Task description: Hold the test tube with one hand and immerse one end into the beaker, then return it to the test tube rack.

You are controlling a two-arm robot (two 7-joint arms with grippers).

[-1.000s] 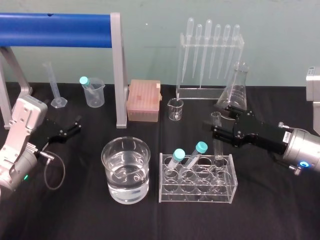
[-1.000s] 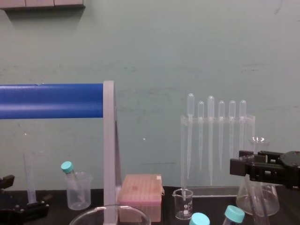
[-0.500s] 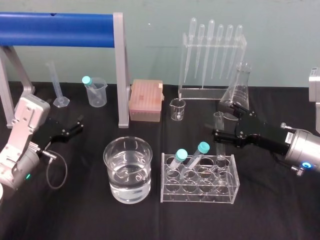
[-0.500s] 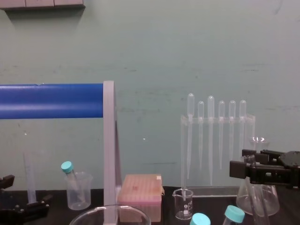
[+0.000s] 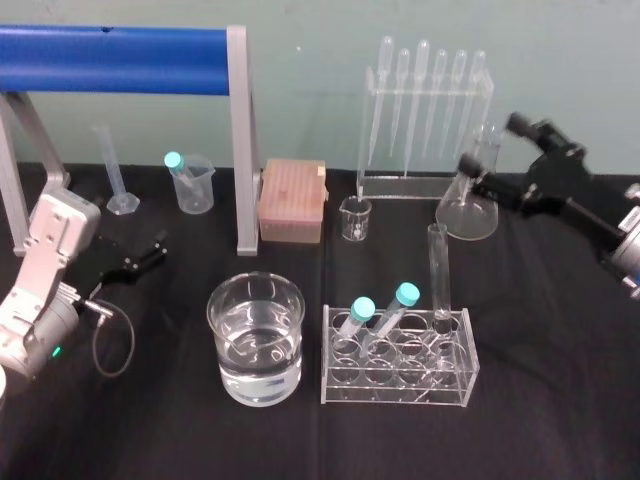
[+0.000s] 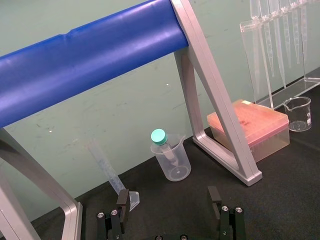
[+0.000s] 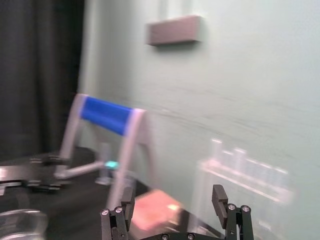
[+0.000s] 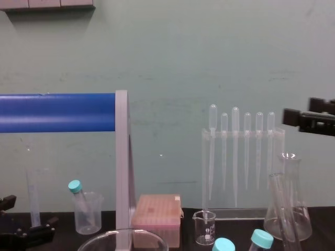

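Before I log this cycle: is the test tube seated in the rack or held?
In the test tube rack: the test tube stands upright in its right-end slot; the open right gripper hangs apart from it.

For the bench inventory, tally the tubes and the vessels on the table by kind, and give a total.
Uncapped test tube: 1
Teal-capped tubes: 3
Large beaker: 1
Small graduated beaker: 1
Plastic cup: 1
Conical flask: 1
Graduated cylinder: 1
Total: 9

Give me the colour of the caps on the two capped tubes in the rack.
Both caps are teal; the head view shows them best.
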